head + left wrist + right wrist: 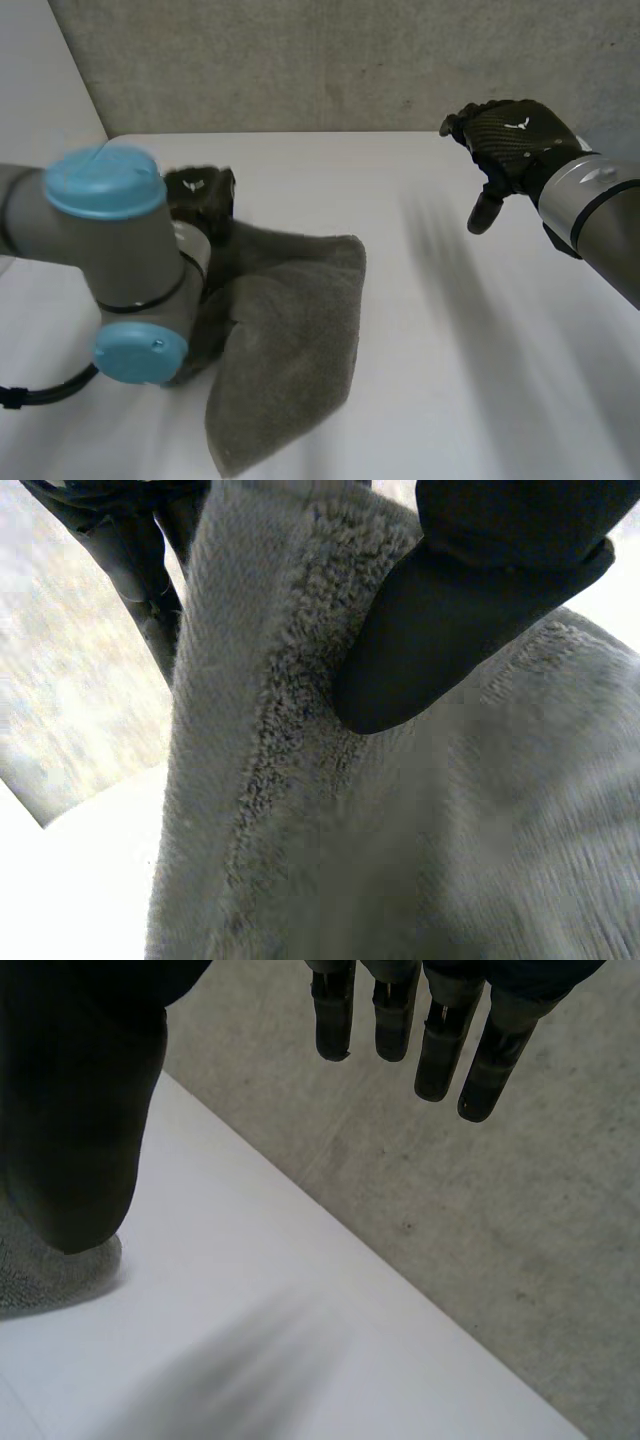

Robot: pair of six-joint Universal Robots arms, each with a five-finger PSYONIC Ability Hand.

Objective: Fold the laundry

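Observation:
A grey terry towel (290,340) lies bunched on the white table (470,370), its lower part trailing toward the front edge. My left hand (203,196) is at the towel's far left edge, half hidden behind my left arm. In the left wrist view its thumb (440,630) presses a raised fold of the towel (400,830) against the fingers (150,570) on the other side. My right hand (512,140) hovers over the table's far right, apart from the towel. Its fingers (400,1020) hang straight and empty, and a bit of towel (40,1275) shows by the thumb.
A grey concrete wall (300,60) runs along the table's back edge. My left arm (120,270), with its blue caps, stands over the towel's left side. Bare white table (250,1290) stretches to the right of the towel.

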